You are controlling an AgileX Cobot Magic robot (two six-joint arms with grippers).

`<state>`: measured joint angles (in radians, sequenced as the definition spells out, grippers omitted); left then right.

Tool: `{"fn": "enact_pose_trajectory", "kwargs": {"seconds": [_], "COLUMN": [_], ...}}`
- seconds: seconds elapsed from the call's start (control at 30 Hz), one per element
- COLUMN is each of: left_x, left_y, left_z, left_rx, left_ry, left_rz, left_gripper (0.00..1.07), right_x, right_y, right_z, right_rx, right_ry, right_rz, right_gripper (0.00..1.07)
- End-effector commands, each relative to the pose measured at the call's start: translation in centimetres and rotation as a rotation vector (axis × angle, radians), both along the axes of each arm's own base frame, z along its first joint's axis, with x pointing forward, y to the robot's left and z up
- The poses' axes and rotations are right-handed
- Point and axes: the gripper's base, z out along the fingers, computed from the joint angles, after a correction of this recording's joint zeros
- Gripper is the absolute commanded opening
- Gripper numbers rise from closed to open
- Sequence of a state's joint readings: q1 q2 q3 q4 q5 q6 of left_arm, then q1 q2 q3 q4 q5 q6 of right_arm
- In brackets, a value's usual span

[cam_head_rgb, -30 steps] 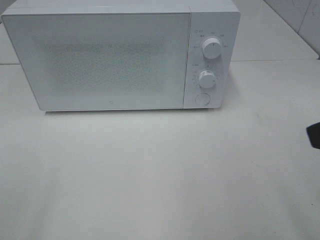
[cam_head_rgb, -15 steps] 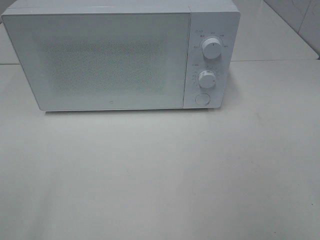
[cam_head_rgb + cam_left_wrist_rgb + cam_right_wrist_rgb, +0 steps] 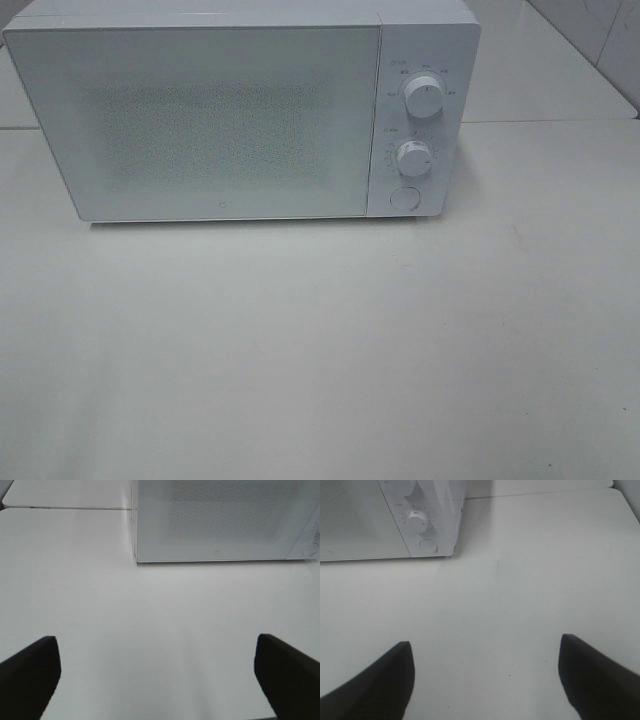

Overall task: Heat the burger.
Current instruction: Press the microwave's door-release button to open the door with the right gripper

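While the microwave (image 3: 200, 120) stands shut at the back of the white surface (image 3: 320, 350), both pincers hang above the surface in front of it. The left pincer (image 3: 156, 647) faces the microwave's door (image 3: 225, 520), its jaws spread wide with nothing between them. The right pincer (image 3: 485, 645) is likewise wide apart and empty, pointing toward the end with the lower knob (image 3: 417, 521) and round button (image 3: 428, 545). The burger shows in no view, so its place cannot be told.
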<state>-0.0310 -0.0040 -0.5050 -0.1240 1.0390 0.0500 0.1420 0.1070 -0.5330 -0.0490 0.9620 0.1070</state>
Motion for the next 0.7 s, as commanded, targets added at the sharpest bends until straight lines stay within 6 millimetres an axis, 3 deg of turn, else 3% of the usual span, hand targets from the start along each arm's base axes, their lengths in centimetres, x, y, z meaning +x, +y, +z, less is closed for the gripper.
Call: {"fn": "enact_pose_trajectory", "kwargs": {"seconds": [0.03, 0.27, 0.7], "left_x": [-0.3, -0.3, -0.3], "left_y": [0.0, 0.0, 0.0], "left_z": [-0.1, -0.1, -0.1], "left_rx": [-0.005, -0.005, -0.005], "left_ry": [-0.021, -0.021, -0.02], "left_rz": [0.005, 0.005, 0.005], "left_gripper": [0.98, 0.98, 0.98], "right_x": [-0.5, -2.0, -2.0], "right_y": [-0.1, -0.4, -0.4], "right_z": [0.0, -1.2, -1.2], "right_rx": [0.006, -0.002, -0.003], "right_ry": [-0.04, -0.068, -0.067], "right_rz": [-0.009, -0.064, -0.066], "right_gripper": [0.76, 0.76, 0.76]}}
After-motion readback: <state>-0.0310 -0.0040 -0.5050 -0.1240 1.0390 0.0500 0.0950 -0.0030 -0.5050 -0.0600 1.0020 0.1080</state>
